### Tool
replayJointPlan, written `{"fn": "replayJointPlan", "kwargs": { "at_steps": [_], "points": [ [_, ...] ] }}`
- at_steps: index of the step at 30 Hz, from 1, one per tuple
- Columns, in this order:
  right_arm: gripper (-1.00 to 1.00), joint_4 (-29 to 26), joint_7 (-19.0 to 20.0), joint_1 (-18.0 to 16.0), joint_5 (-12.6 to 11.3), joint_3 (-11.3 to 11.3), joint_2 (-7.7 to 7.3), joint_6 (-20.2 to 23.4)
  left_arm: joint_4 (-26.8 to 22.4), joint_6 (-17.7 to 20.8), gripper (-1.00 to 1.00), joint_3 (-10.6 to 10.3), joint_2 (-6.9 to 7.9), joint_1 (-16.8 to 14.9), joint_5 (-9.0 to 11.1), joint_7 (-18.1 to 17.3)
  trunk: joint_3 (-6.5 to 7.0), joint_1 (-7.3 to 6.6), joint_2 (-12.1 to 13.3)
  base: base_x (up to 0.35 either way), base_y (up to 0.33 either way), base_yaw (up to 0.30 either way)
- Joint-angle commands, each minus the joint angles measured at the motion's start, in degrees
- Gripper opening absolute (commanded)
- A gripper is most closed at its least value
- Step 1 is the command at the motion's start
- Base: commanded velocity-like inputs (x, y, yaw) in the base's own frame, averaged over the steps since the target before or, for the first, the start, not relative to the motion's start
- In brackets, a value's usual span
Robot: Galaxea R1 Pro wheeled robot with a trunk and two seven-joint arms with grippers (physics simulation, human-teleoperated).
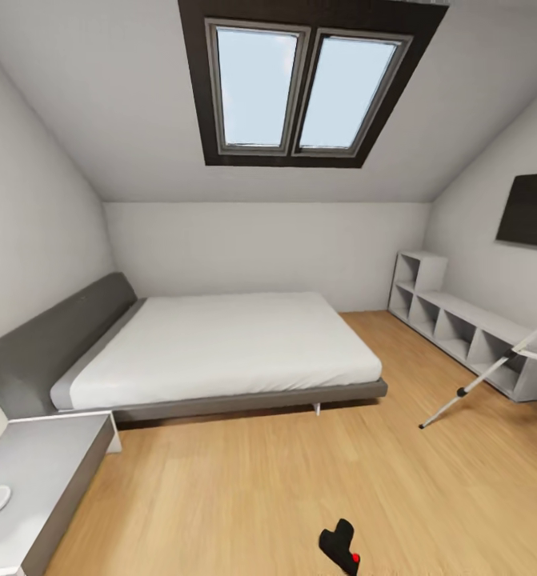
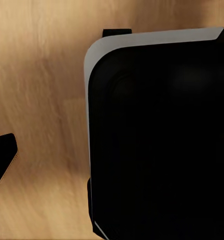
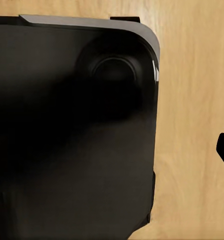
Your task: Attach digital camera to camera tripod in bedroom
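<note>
Open floor (image 1: 244,488) between bed (image 1: 220,352) and shelf (image 1: 460,328).

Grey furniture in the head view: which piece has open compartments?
The cubby shelf along the right wall, under the TV; the bed and bedside table show none.

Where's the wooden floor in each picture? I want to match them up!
Head view: the wooden floor fills the lower part, in front of the bed.
Left wrist view: the floor lies beside a big black rounded body.
Right wrist view: the floor lies beside that same kind of body.
Shared landmark: the pale wood grain of the floor.
</note>
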Motion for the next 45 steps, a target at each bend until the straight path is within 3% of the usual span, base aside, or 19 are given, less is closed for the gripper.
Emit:
{"fn": "replayJointPlan", "kwargs": {
  "at_steps": [1,45],
  "points": [
    [1.00,0.0,0.2,0.0,0.0,0.0,-0.02,-0.1,0.0,0.0,1.00,-0.1,0.01,0.0,0.0,0.0,-0.03,0.00,0.0,0.000,0.000,-0.300],
    [1.00,0.0,0.2,0.0,0.0,0.0,0.00,-0.1,0.0,0.0,1.00,-0.1,0.09,0.0,0.0,0.0,0.90,0.00,0.0,0.000,0.000,-0.300]
  ]
}}
